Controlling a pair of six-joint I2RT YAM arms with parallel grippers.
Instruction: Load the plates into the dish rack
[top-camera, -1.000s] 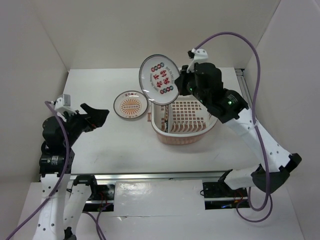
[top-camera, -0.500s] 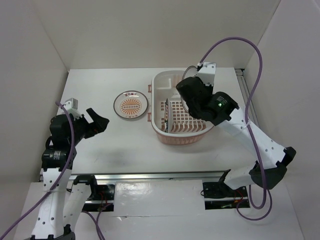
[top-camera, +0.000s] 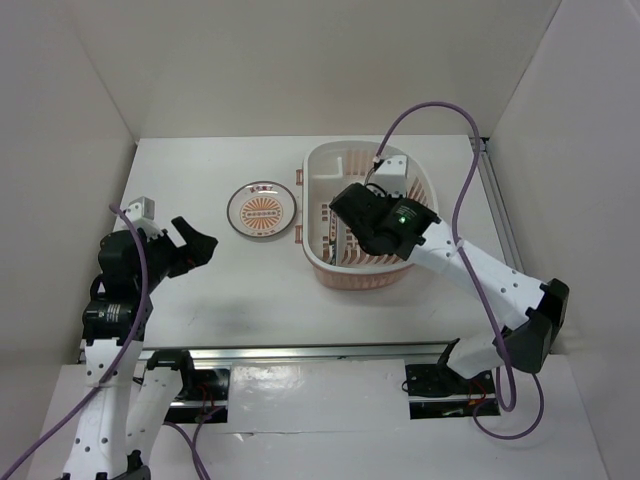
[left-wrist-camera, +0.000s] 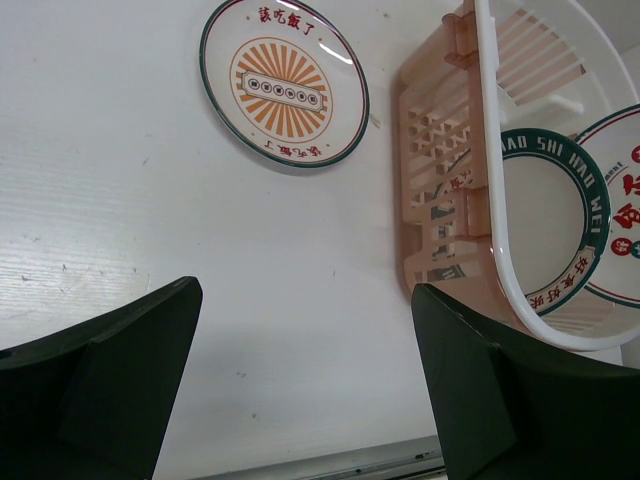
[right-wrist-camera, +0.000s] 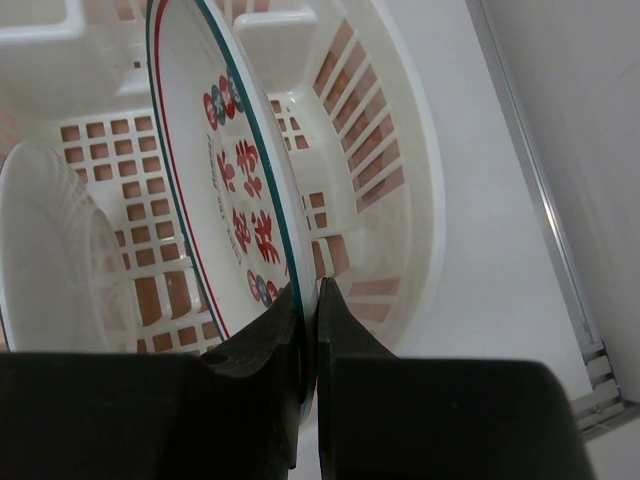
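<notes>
The dish rack (top-camera: 318, 166) stands at mid-table right, a white oval basket with a pinkish-orange grid. My right gripper (right-wrist-camera: 308, 290) is above it, shut on the rim of the red-character plate (right-wrist-camera: 235, 190), which stands on edge above the grid. A green-lettered plate (left-wrist-camera: 553, 215) stands upright in the rack (left-wrist-camera: 489, 150) beside the red-character plate (left-wrist-camera: 626, 190). Left of the rack, the orange sunburst plate (top-camera: 264, 212) lies flat on the table. My left gripper (top-camera: 196, 243) hovers open, well above the table, near-left of that plate (left-wrist-camera: 284, 82), with nothing between its fingers (left-wrist-camera: 150, 350).
White walls close in the table on the left, back and right. A metal rail (top-camera: 300, 352) runs along the near edge. The right arm (top-camera: 470, 265) and its purple cable (top-camera: 455, 215) arch over the rack's right side.
My right arm has lowered the red-character plate from above the rack's left rim down toward the rack. The left arm came down slightly and has held still since.
</notes>
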